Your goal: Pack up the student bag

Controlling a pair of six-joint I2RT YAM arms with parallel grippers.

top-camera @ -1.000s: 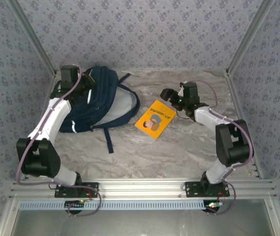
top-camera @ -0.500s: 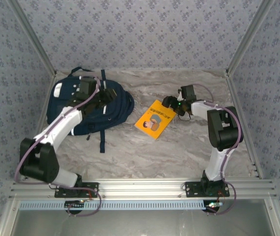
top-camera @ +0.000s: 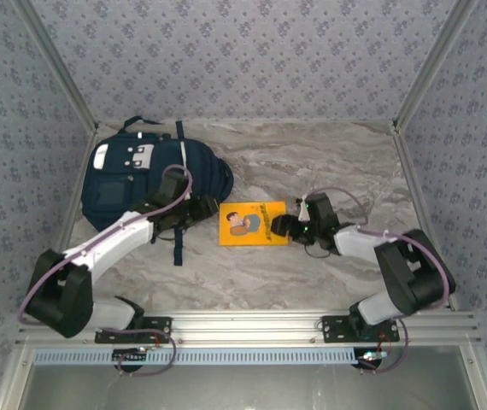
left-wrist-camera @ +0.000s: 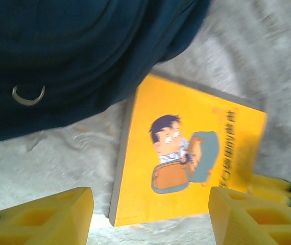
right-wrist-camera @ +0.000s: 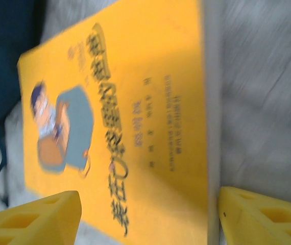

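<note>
Packing not begun, by look of it. Student bag (top-camera: 120,192) lies flat at far left of table (top-camera: 329,162). Yellow book (top-camera: 248,224) is outside, just beside it. Left end effector (left-wrist-camera: 150,206) spread wide, empty. Right end effector (right-wrist-camera: 149,214) wide too, at book edge (no grip seen). Count: one bag, one book.

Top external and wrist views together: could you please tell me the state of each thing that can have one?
student bag: lying flat, front patch up; whether it is unzipped cannot be told.
yellow book: closed, lying flat, cover up, beside the bag.
left fingers: open, holding nothing.
right fingers: open, at the book's edge.
</note>
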